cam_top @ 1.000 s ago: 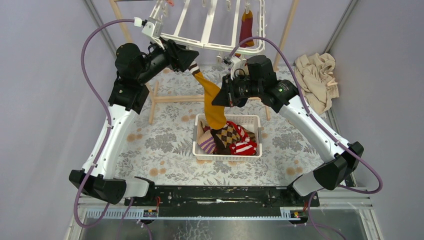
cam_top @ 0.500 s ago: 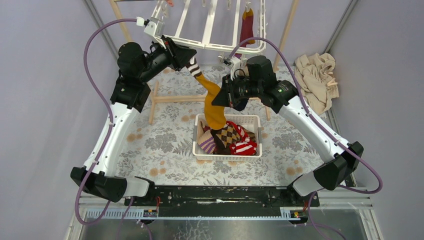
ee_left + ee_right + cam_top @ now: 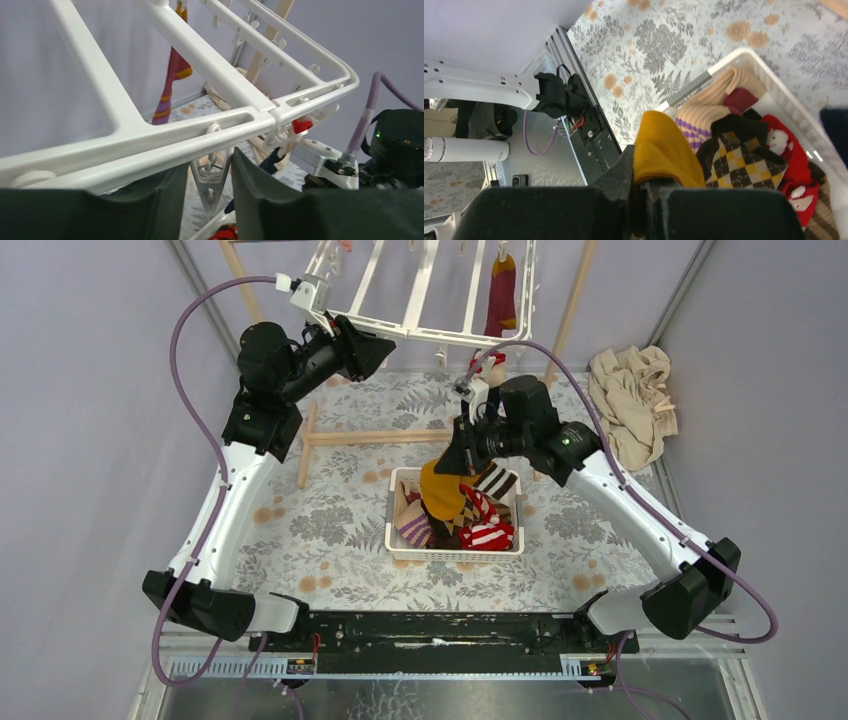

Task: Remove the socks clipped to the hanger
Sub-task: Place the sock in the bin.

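Observation:
The white hanger [image 3: 420, 300] hangs at the back, with a dark red sock [image 3: 500, 295] clipped on its far side. My left gripper [image 3: 375, 345] is open just under the hanger's front bar [image 3: 200, 135], its fingers either side of an empty white clip [image 3: 215, 180]. A red sock with purple stripes [image 3: 172, 75] hangs behind. My right gripper [image 3: 452, 462] is shut on a mustard sock [image 3: 440, 490], which droops onto the socks in the white basket [image 3: 400, 540]. In the right wrist view my right gripper [image 3: 644, 192] pinches the mustard sock [image 3: 664, 150] at its edge.
The basket [image 3: 774, 95] holds argyle [image 3: 739, 155], red, and purple-striped socks. A wooden pole frame [image 3: 390, 437] stands behind the basket on the floral cloth. A beige cloth heap [image 3: 632, 400] lies at the right wall. Grey walls close both sides.
The mustard sock has come free of the clip at the left gripper. My right gripper has dropped with it to the basket. The hanger has hardly moved.

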Tool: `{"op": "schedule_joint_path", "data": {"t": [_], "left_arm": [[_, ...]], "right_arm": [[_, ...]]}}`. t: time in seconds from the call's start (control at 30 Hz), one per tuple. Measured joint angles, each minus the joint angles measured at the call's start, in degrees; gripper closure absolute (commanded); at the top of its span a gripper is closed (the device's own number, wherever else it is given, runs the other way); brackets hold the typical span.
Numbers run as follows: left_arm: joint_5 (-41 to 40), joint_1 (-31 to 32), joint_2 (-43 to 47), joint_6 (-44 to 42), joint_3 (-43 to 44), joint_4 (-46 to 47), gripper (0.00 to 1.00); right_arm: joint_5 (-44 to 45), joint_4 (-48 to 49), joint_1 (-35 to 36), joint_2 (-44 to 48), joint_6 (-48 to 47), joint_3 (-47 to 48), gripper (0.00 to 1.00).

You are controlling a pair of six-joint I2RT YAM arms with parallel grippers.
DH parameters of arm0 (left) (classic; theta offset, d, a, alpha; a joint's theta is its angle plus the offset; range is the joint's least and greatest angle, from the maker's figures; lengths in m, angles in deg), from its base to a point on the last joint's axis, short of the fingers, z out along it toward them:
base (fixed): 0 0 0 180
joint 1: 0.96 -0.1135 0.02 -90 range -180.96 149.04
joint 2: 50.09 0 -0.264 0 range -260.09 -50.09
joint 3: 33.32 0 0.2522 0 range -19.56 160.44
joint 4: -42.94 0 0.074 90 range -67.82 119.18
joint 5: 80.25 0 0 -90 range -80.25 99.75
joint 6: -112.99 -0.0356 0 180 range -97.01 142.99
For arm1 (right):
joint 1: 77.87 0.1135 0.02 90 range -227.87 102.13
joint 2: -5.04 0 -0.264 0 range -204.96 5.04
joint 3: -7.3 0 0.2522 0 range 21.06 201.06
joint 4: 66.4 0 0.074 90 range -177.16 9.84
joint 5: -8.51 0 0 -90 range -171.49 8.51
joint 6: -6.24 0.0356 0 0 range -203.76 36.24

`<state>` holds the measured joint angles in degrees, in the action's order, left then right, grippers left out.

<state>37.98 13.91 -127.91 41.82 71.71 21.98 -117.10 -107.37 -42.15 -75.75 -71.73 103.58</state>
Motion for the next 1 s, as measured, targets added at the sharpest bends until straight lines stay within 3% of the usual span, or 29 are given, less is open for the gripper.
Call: {"op": "schedule_joint_path", "data": {"t": [0.1,0.27,0.53,1.0], "left_arm": [[-0.13,0.00,0.15,-0.09,0.00,-0.33,0.41],[-0.11,0.00,1.33,0.00,-0.28,-0.39,0.32],[-0.02,0.00,6.12,0.17,-3.28,-0.72,0.27],[0.33,0.00,17.73,2.54,-11.26,-3.28,0.27]], "right_arm": [[-0.04,1.07,0.00,2.29,0.37,-4.85,1.00],[-0.04,3.74,0.00,5.22,2.60,-13.49,1.00],[3.93,4.79,-0.02,5.64,3.26,-18.51,1.00],[23.17,3.06,-0.09,13.79,3.06,-29.88,1.00]]}}
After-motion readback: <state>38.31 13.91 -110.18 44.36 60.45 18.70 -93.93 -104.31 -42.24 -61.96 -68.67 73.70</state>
